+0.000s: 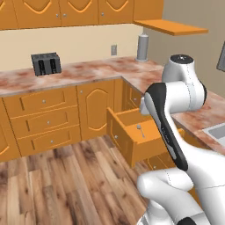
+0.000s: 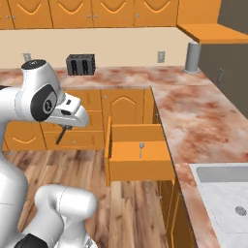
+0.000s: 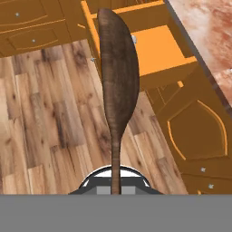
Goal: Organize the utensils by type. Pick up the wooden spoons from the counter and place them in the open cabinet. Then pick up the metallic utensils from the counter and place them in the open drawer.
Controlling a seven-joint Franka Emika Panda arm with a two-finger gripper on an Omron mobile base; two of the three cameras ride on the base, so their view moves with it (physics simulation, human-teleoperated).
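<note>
The jaws are clamped on a wooden spoon [image 3: 118, 77] beside the open drawer [image 3: 158, 50], though it probably belongs in the cabinet [image 1: 171, 27].

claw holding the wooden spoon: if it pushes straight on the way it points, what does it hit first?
Probably the open drawer. In the hand view the claw is shut on the wooden spoon, whose bowl tip overlaps the drawer's near corner, with wood floor beneath. Depth is unclear, so the spoon could reach the floor first.
</note>
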